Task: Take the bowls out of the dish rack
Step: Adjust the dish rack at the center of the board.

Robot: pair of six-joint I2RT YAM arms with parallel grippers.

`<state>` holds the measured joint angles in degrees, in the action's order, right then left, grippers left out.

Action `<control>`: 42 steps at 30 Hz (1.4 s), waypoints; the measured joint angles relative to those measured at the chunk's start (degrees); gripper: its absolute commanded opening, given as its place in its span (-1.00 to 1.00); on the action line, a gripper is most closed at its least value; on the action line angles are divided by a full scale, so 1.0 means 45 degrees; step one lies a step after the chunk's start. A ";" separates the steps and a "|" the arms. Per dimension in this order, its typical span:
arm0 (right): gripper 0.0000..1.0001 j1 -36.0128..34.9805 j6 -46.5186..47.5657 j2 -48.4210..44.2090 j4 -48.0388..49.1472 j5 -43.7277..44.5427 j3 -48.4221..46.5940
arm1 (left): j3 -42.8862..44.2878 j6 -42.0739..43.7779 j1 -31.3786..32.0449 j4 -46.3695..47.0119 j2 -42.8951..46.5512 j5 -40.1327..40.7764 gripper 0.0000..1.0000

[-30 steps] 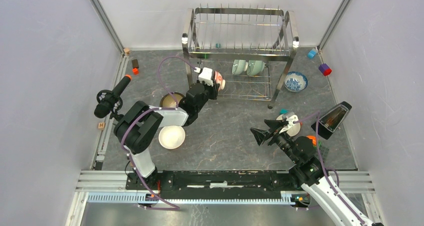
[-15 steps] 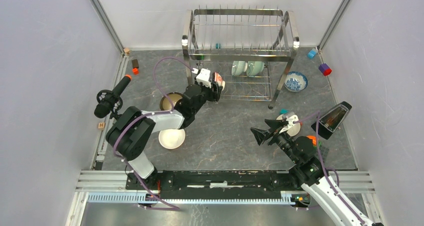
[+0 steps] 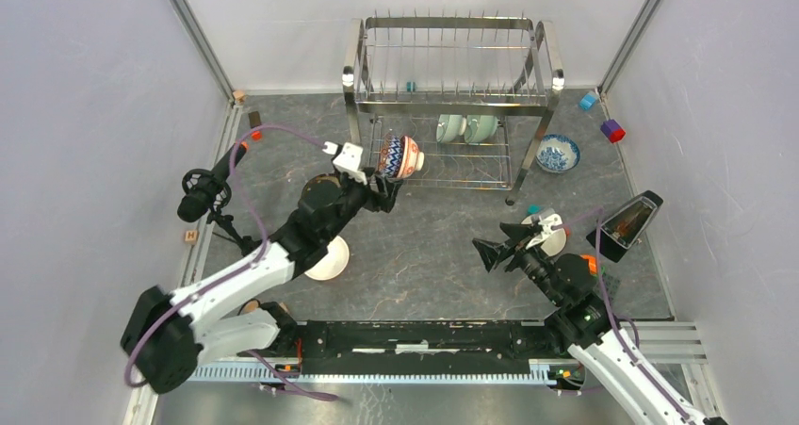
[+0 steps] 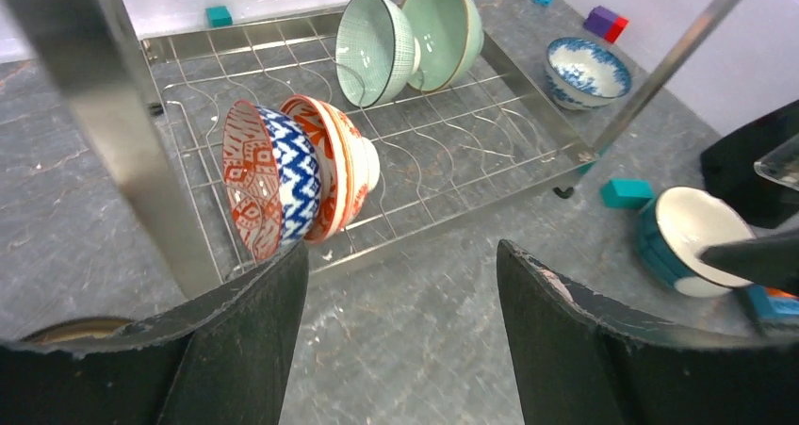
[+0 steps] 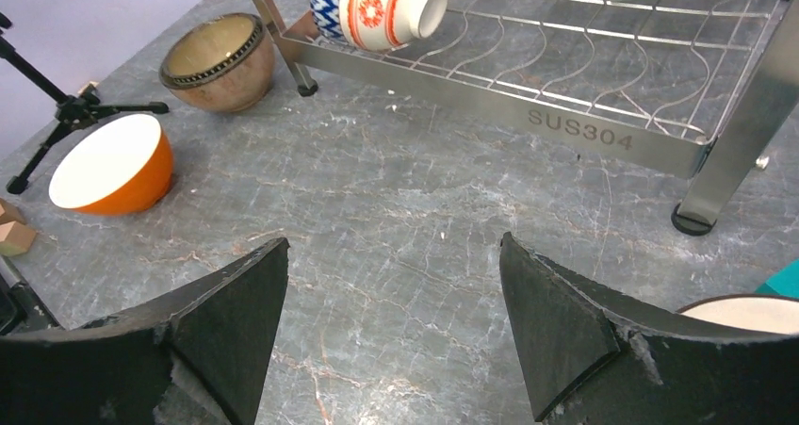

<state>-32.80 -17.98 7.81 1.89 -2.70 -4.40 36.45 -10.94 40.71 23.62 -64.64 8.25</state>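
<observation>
1. In the dish rack (image 3: pixel 452 20), lower tier, I find two patterned bowls (image 4: pixel 292 185) nested on edge at its left and two green bowls (image 4: pixel 377 48) behind.
2. My left fingers (image 4: pixel 245 350) are released and empty, just before the patterned pair.
3. My right fingers (image 5: pixel 217 331) are released, over the tabletop (image 5: pixel 424 255).

Red-orange patterned bowls (image 4: pixel 283 175) (front one blue zigzag band), pale green bowls (image 4: pixel 377 48), blue-and-white bowl (image 4: pixel 589 67)

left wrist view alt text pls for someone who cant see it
Two patterned bowls stand on edge together on the lower tier of the dish rack, just beyond the left gripper, its jaws open. Two pale green bowls stand farther back; a blue-and-white bowl sits on the table beyond.
</observation>
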 measured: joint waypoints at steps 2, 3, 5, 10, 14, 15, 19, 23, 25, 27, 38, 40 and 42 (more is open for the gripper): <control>0.77 0.0000 -0.0102 0.0379 0.0068 0.0083 -0.0010 | -0.0151 -0.0272 0.0180 -0.1287 0.1413 0.0277 0.59; 0.78 0.0000 -0.0170 0.0612 0.0039 0.0204 -0.0044 | -0.0189 -0.0374 0.0243 -0.1792 0.1943 0.0457 0.59; 0.81 0.0000 -0.0287 0.1175 -0.0092 0.0699 -0.0214 | -0.0272 -0.0617 0.0321 -0.2817 0.3133 0.0899 0.59; 0.90 -0.0024 -0.0325 0.2263 -0.0903 0.2701 -0.1302 | -0.0282 -0.0690 0.0321 -0.4158 0.4614 0.2089 0.60; 0.96 -0.0024 -0.0189 0.2963 -0.1423 0.4886 -0.2560 | -0.0277 -0.0699 0.0321 -0.4935 0.4702 0.2540 0.61; 0.96 -0.0024 -0.0121 0.3157 -0.1443 0.5639 -0.2919 | -0.0267 -0.0714 0.0321 -0.5183 0.4702 0.2642 0.62; 0.96 -0.0019 0.0073 0.4095 -0.1243 0.7237 -0.3701 | -0.0257 -0.0947 0.0321 -0.5950 0.4930 0.3157 0.67; 0.96 0.0019 0.0316 0.5649 -0.0262 0.8393 -0.4294 | -0.0257 -0.1035 0.0321 -0.6596 0.5673 0.3599 0.71; 0.96 0.0160 0.0447 0.6489 0.0427 0.8762 -0.4454 | -0.0257 -0.1039 0.0321 -0.6853 0.6135 0.3784 0.71; 0.94 0.0539 0.0539 0.7315 0.0986 0.8942 -0.4668 | -0.0257 -0.1049 0.0321 -0.7004 0.6465 0.3847 0.71; 0.56 0.3585 0.0651 1.0540 0.3128 0.7834 -0.5061 | -0.0257 -0.1428 0.0321 -0.8024 0.7393 0.3866 0.72; 0.54 0.3648 0.0738 1.0982 0.3283 0.7533 -0.5212 | -0.0257 -0.1438 0.0321 -0.8053 0.7485 0.3866 0.72; 0.51 0.3682 0.0840 1.1438 0.3381 0.7252 -0.5464 | -0.0257 -0.1477 0.0321 -0.8111 0.7567 0.3866 0.72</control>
<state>-16.23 -14.20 59.29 17.10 29.93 -28.99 35.29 -17.58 42.15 -12.88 -30.59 25.65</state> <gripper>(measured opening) 0.775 0.859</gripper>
